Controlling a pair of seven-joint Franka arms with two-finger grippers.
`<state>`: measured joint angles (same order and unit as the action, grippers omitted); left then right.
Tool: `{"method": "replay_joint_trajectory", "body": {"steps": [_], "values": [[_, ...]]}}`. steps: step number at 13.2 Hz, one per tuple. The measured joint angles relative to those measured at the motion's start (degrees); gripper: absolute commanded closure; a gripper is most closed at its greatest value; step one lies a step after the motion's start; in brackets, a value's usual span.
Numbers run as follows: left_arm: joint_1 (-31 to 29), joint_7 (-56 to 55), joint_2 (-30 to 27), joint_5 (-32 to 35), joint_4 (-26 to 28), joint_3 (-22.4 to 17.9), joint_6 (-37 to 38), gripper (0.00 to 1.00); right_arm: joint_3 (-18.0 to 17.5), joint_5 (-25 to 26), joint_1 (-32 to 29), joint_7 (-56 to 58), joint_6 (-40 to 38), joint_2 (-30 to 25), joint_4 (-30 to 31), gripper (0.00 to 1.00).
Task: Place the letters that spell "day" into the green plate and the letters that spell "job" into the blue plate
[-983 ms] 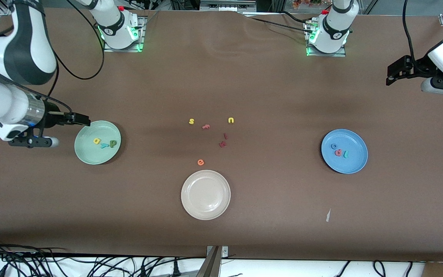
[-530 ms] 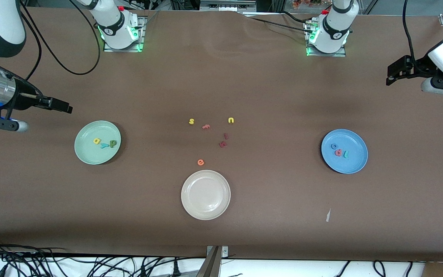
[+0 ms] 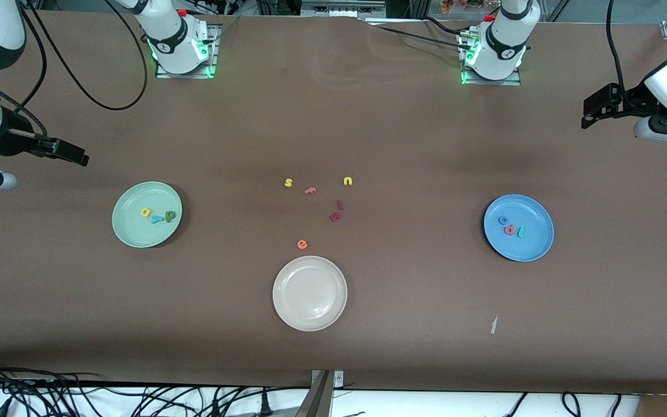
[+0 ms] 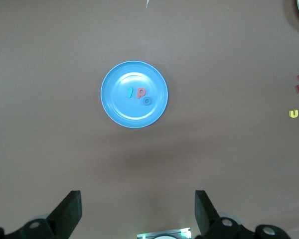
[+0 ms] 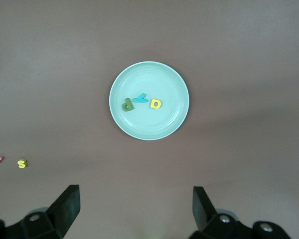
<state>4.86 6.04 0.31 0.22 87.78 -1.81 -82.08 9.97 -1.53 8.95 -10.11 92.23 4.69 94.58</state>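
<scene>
The green plate (image 3: 122, 231) lies toward the right arm's end of the table and holds the yellow a (image 3: 146, 212), teal y (image 3: 158, 218) and dark green d (image 3: 170, 216). Toward the left arm's end, the blue plate (image 3: 533, 249) holds the blue o (image 3: 502, 220), pink b (image 3: 509, 230) and teal j (image 3: 521, 232). My right gripper (image 3: 81, 158) hangs open and empty off to the side of the green plate (image 5: 122, 124). My left gripper (image 3: 587, 119) waits open and empty by the table's end, with the blue plate (image 4: 109, 107) in its wrist view.
A cream-white plate (image 3: 287, 313) sits mid-table nearer the camera. Loose letters lie above it: orange e (image 3: 302, 244), yellow s (image 3: 288, 183), yellow u (image 3: 348, 181), pink letter (image 3: 310, 190), two dark red letters (image 3: 336, 216). A white scrap (image 3: 494, 324) lies near the front edge.
My right gripper has drawn back from the green plate's rim toward the right arm's end of the table and its base. The left arm has held still.
</scene>
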Motion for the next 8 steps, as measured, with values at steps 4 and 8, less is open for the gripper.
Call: {"method": "replay_joint_trajectory", "body": {"steps": [4,8], "values": [[-0.01,0.0,0.0,0.0,0.0,0.0,0.0,0.0,-0.51,0.03,-0.7,0.0,0.0,-1.02,-0.13,0.0],[-0.02,0.0,0.0,0.0,0.0,0.0,0.0,0.0,-0.59,0.03,-0.72,0.01,1.01,-1.1,-0.13,0.0]]}}
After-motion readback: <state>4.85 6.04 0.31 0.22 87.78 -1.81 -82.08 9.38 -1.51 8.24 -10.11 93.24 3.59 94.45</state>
